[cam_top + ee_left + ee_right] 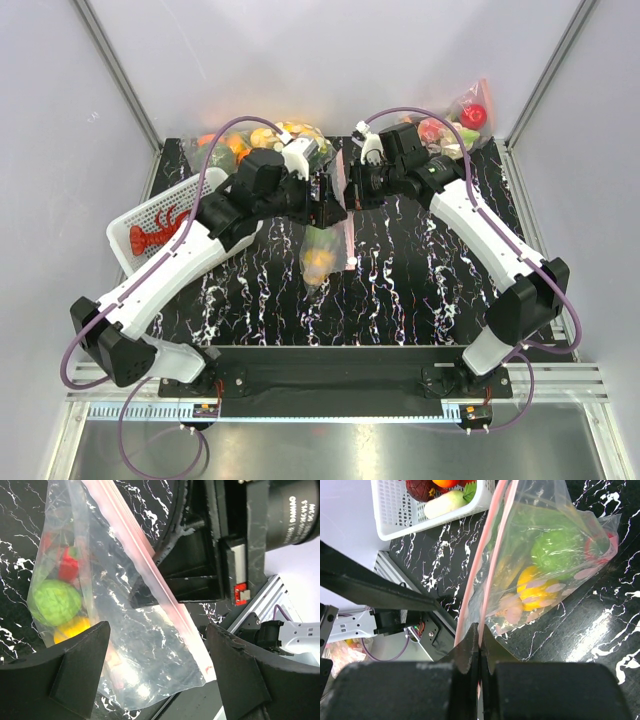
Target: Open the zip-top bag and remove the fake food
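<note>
The zip-top bag hangs over the middle of the black marbled mat, clear with white dots and a pinkish zip strip. Inside lies the fake food: a round green fruit, a yellow fruit and a small red piece; the green fruit and yellow fruit also show in the right wrist view. My right gripper is shut on one lip of the zip strip; the other lip stands slightly apart. My left gripper is open, its fingers either side of the bag's strip corner.
A white basket with a red lobster sits at the left of the mat. A bulging dotted bag of oranges and greens lies at the back, another dotted bag with a red apple at the back right. Grey walls enclose the table.
</note>
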Tool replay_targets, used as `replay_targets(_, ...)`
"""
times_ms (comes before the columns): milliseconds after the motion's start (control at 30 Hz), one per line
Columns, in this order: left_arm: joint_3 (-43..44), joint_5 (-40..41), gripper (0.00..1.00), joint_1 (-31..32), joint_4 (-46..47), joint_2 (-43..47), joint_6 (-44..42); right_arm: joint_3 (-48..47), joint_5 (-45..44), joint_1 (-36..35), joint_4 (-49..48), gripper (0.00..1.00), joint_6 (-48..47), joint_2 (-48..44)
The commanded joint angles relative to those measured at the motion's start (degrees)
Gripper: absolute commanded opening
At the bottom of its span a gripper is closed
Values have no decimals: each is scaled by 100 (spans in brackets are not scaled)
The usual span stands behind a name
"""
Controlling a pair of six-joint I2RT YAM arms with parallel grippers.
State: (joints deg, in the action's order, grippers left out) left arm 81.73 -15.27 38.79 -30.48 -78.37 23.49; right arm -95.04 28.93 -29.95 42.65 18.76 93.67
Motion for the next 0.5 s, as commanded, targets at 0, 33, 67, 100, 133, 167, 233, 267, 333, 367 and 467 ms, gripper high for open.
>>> replay_targets(0,-17,147,83,111,139,129,-72,-251,-63,-28,-187,0,66,20)
replay_targets(33,-8,156,83,147,130,111,-63,-251,-71,-19,-170,0,75,29)
replay_targets(67,18,173,83,216,139,76,-46,-251,-80,-28,-178,0,66,29)
replay_targets(100,44,182,83,252,165,-2,-37,-260,-80,-28,-170,0,66,20)
replay_targets(133,62,182,83,287,165,-38,-28,-260,-89,-37,-161,0,57,11)
replay_targets(167,123,217,83,340,174,-90,-28,-251,-80,-28,-152,0,57,2)
replay_targets(233,211,331,83,375,86,-231,-54,-243,-80,-28,-135,0,57,-6)
replay_targets(267,281,366,83,393,51,-258,-63,-234,-80,-28,-143,0,57,-24)
replay_targets(333,317,454,83,393,42,-345,-63,-225,-80,-28,-143,0,57,-50)
replay_targets(367,317,472,83,393,42,-363,-89,-208,-80,-28,-143,0,48,-59)
replay_targets(467,466,542,81,393,-63,-530,-134,-164,-89,-28,-161,0,57,-112)
